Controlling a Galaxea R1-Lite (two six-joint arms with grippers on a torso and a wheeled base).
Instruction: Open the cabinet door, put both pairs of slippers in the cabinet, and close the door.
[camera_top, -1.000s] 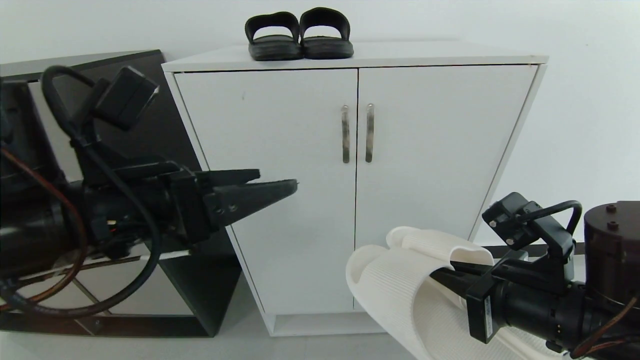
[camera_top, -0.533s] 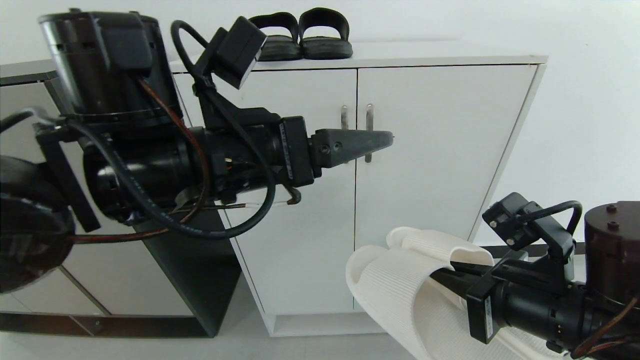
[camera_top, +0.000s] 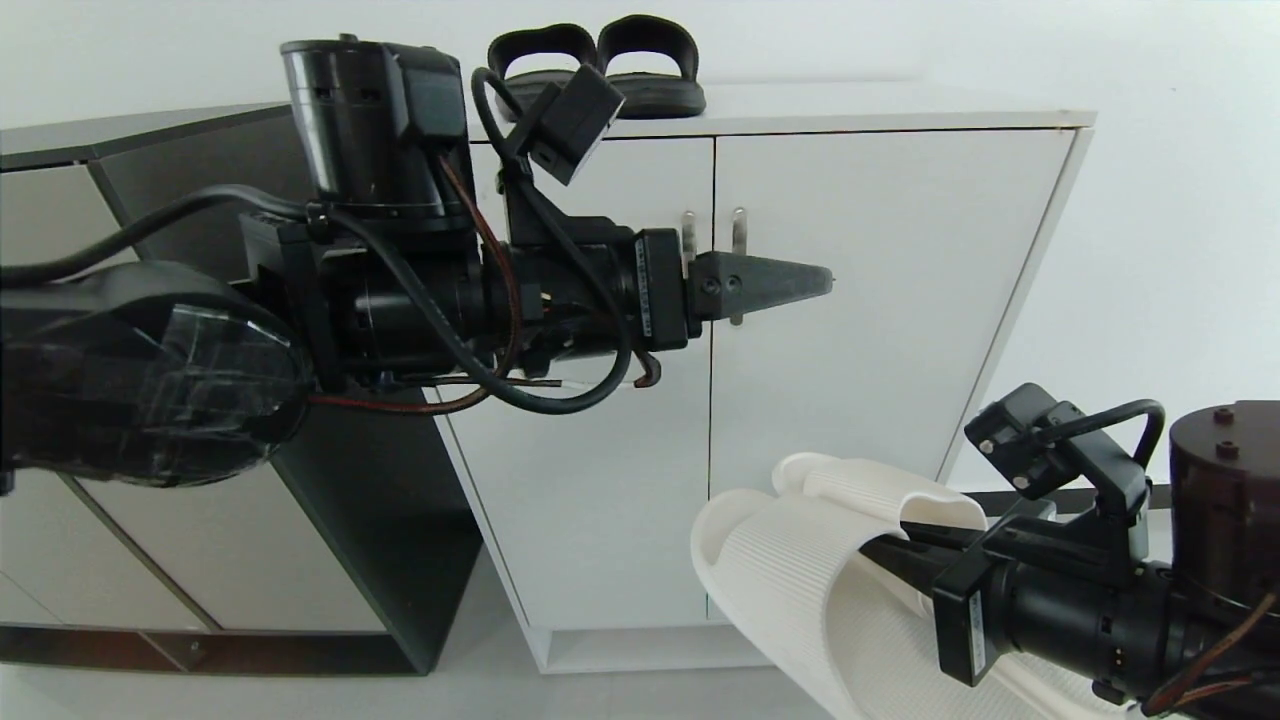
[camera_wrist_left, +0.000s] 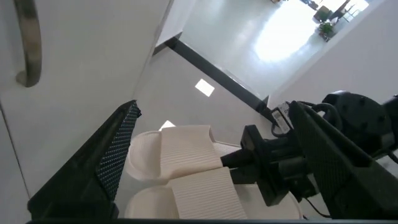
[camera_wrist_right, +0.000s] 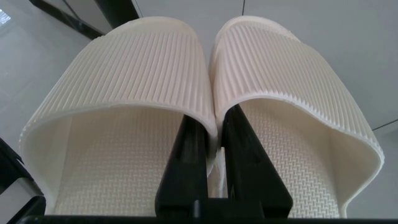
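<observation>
The white cabinet (camera_top: 850, 300) has both doors shut, with two metal handles (camera_top: 739, 225) at the centre seam. A pair of black slippers (camera_top: 650, 60) sits on its top, partly behind my left arm. My left gripper (camera_top: 815, 282) is held level in front of the handles, just over the right door. In the left wrist view the left gripper (camera_wrist_left: 214, 109) is open and empty, with one handle (camera_wrist_left: 28, 43) close by. Low at the right, my right gripper (camera_top: 885, 552) is shut on a pair of white ribbed slippers (camera_top: 780, 580), pinching their inner edges (camera_wrist_right: 214, 134).
A dark cabinet with light-grey panels (camera_top: 380, 500) stands against the white cabinet's left side. A plain white wall runs behind and to the right. Pale floor (camera_top: 480, 690) lies in front of both cabinets.
My left arm has risen and swung right, from low in front of the left door to the handles, and its gripper has rolled edge-on. The right arm and white slippers have not moved.
</observation>
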